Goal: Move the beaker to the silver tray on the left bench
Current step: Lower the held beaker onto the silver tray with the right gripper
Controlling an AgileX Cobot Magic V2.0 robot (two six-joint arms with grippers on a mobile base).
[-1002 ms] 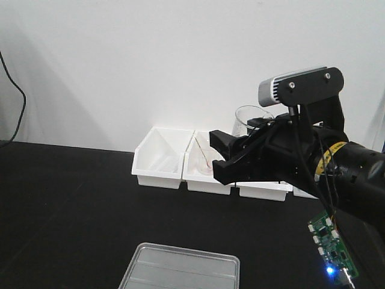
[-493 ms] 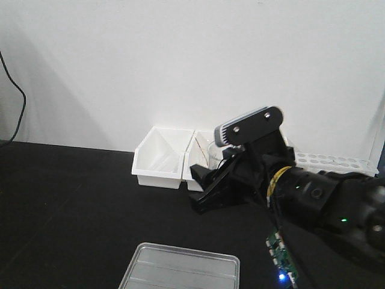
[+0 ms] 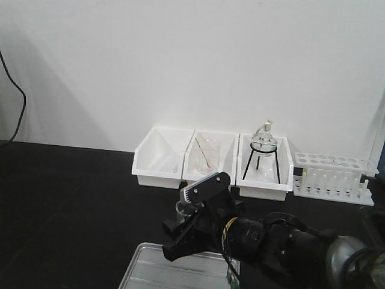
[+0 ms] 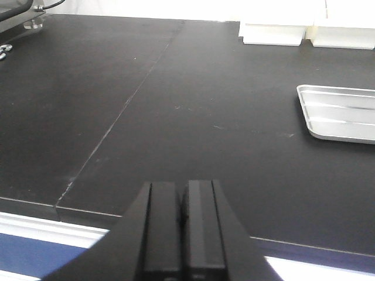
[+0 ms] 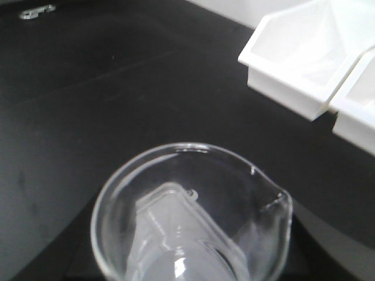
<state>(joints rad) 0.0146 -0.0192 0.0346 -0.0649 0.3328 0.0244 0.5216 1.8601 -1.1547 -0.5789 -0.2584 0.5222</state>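
My right gripper (image 3: 172, 241) is shut on the small clear beaker (image 3: 182, 209) and holds it upright, low over the back edge of the silver tray (image 3: 150, 274) on the black left bench (image 3: 60, 198). In the right wrist view the beaker's flared rim (image 5: 176, 147) fills the lower half, and a corner of the tray shows through the glass. My left gripper (image 4: 183, 193) is shut and empty over the bench's front edge (image 4: 35, 225), with the silver tray (image 4: 340, 111) far off to its right.
White bins (image 3: 159, 159) line the wall. One holds a beaker with a thin rod (image 3: 207, 153), another a round flask on a black tripod (image 3: 263, 147). A white test-tube rack (image 3: 331, 174) stands at the right. A black cable (image 3: 15, 108) hangs at the far left.
My right arm has come down and to the left with the beaker, from in front of the white bins to just above the tray.
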